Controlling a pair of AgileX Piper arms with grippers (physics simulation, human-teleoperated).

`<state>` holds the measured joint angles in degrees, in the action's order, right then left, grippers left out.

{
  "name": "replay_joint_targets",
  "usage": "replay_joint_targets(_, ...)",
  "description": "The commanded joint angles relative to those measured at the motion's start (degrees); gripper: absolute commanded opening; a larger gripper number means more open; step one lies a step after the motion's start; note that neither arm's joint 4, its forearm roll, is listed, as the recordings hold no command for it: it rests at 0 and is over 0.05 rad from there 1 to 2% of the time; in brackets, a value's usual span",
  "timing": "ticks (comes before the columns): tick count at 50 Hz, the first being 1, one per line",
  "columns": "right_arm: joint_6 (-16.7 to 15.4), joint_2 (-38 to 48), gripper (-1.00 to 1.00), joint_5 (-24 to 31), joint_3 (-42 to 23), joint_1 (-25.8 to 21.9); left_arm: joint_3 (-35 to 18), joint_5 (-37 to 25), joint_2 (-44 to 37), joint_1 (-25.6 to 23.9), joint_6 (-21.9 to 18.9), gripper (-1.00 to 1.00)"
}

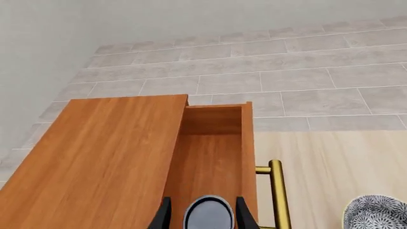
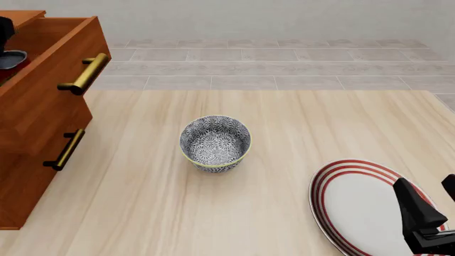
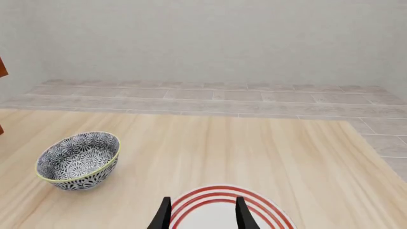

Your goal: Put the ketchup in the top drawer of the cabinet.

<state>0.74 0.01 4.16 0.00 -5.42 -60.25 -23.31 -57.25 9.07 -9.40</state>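
Between left claw [image 1: 203,217] fingers: ketchup [image 1: 208,213], over top drawer [image 1: 213,157].

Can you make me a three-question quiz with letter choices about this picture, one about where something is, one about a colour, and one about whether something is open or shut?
1. Where is the ketchup?
A. In the bowl
B. Between the left tool's fingers, over the open top drawer
C. On the plate

2. What colour are the rings on the plate?
A. Red
B. Blue
C. Green

3. How is the top drawer?
A. Shut
B. Taken off
C. Pulled out

Answers:
1 B: the left wrist view shows the can's dark top between the left tool fingers, above the drawer's inside.
2 A: red rings circle the white plate.
3 C: its front and brass handle stick out past the lower drawer of the cabinet, and its inside shows.
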Motion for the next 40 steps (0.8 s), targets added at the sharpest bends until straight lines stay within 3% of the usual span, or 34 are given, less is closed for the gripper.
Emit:
replay_joint_targets(1, -0.1, 0.0, 1.00, 0.0, 0.0, 0.0, -1.0, -0.6, 0.9, 0.2, -0.4, 1.00)
replay_joint_targets(28, 0.0, 0.0, 1.00, -0.1, 0.0, 0.0, -5.3, -7.7, 10.2, -3.0, -0.1, 1.00)
replay_joint_targets(40, 0.0, 0.0, 1.00, -0.2, 0.0, 0.0, -4.7, -10.5, 18.9, -4.4, -0.7, 1.00)
